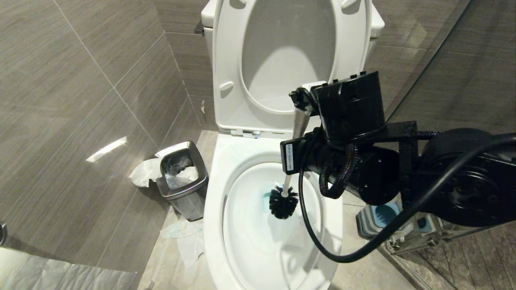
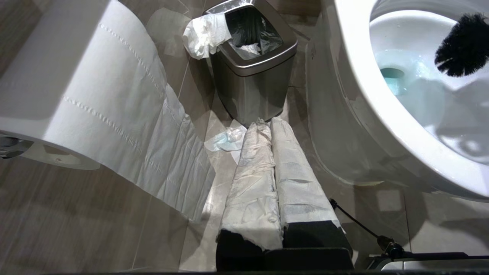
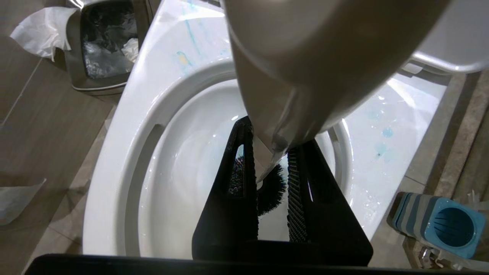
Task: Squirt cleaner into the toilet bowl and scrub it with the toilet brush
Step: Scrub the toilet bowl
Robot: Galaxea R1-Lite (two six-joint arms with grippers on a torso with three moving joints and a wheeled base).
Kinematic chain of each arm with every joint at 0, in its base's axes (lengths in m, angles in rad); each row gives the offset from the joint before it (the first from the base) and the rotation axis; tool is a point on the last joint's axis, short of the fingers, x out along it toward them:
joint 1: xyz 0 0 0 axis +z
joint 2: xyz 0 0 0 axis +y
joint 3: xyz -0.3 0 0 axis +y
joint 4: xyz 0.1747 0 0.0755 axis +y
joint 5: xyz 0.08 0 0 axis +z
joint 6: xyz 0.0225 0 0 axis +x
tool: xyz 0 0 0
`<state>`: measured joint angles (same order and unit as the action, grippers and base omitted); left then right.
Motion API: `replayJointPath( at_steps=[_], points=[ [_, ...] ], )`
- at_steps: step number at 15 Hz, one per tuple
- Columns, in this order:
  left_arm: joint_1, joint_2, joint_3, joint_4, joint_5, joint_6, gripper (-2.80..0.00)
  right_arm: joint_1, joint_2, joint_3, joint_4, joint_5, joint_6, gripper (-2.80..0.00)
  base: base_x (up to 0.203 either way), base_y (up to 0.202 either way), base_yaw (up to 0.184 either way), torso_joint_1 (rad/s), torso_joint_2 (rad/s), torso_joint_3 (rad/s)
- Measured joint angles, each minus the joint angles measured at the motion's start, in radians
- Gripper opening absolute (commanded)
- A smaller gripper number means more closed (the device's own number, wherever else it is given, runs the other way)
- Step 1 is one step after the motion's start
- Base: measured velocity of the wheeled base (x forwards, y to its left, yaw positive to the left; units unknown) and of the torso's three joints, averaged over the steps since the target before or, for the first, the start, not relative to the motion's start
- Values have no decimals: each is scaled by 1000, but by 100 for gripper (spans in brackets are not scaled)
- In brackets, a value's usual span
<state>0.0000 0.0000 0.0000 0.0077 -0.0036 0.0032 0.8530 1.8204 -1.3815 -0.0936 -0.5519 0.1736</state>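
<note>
The toilet bowl (image 1: 213, 225) stands in front of me, seat and lid raised. My right gripper (image 1: 301, 105) (image 3: 272, 152) hangs over it, shut on the upper end of the toilet brush handle (image 1: 293, 153). The white handle slants down to the dark bristle head (image 1: 283, 203) (image 3: 271, 191) (image 2: 464, 46), which is inside the bowl beside the water. Cleaner (image 1: 267, 199) (image 2: 397, 82) tints that water pale blue and spots the rim (image 3: 386, 133). My left gripper (image 2: 265, 124), its fingers wrapped in white tissue, is shut and points at the floor left of the toilet.
A square steel waste bin (image 1: 183, 177) (image 2: 252, 57) with tissue hanging from it stands left of the toilet, with crumpled paper on the floor. The blue-and-grey brush holder (image 1: 381, 217) (image 3: 443, 225) sits on the right. A toilet paper roll (image 2: 76, 95) hangs close to my left wrist.
</note>
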Motion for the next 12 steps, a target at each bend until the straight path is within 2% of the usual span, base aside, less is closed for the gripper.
replayJointPath(
  at_steps=[3, 8, 12],
  points=[
    [0, 0, 0, 0, 0, 0, -280, 2, -33, 2, 29, 41, -6, -280, 0, 0, 0, 0, 0, 0],
    [0, 0, 0, 0, 0, 1, -280, 1, -55, -48, 160, 128, -8, -280, 0, 0, 0, 0, 0, 0],
    [0, 0, 0, 0, 0, 0, -280, -7, -26, -64, 167, 111, -4, -280, 0, 0, 0, 0, 0, 0]
  ],
)
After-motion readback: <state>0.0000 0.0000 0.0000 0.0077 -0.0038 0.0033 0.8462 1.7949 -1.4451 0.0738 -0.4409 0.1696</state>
